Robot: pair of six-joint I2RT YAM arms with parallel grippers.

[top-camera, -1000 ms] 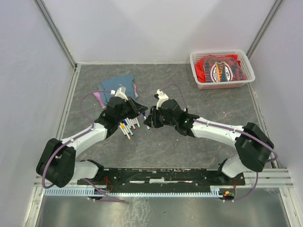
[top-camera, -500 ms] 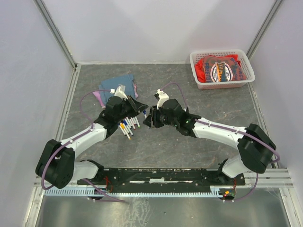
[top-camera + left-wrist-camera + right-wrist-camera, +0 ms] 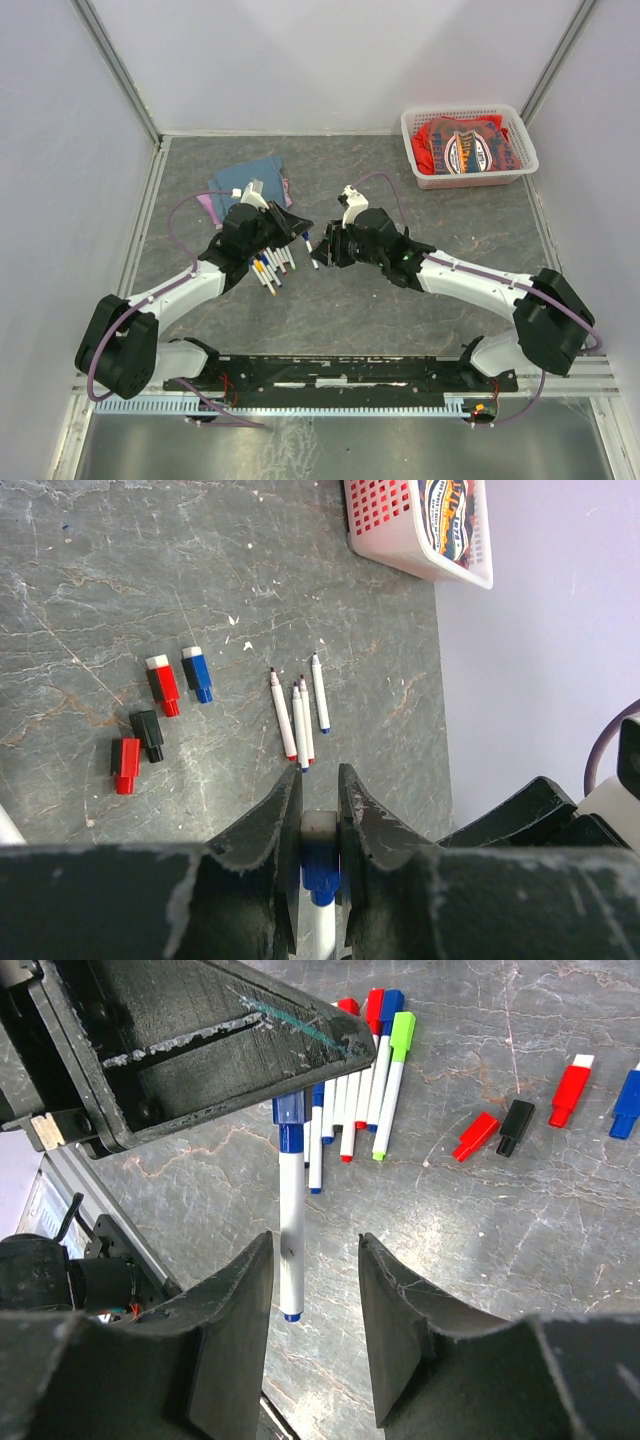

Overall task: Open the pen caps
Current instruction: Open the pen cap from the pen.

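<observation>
Grey marbled tabletop (image 3: 350,310), enclosed by pale walls, carries all items.

Left claw (image 3: 320,772): clenched on the blue cap (image 3: 320,870) of one pen, held clear of the tabletop. The cap sits between the fingers, just behind their tips, and is on the pen.

The white barrel (image 3: 291,1250) of this pen extends from the cap into the gap of the right claw (image 3: 315,1238).

Right claw: released. Its fingers stand on either side of the barrel, which lies nearer one finger. Whether it touches that finger cannot be told.

Four separate caps lie on the tabletop, well apart from both claws:
- red cap with white end (image 3: 162,685)
- blue cap with white end (image 3: 197,673)
- black cap (image 3: 148,736)
- plain red cap (image 3: 125,765)

Four uncapped pens (image 3: 300,720) lie side by side near these caps. A row of capped pens (image 3: 360,1070), with red, blue and green caps, lies beyond the left claw in the right wrist view.

A white basket (image 3: 468,146) stands at the far right corner.
</observation>
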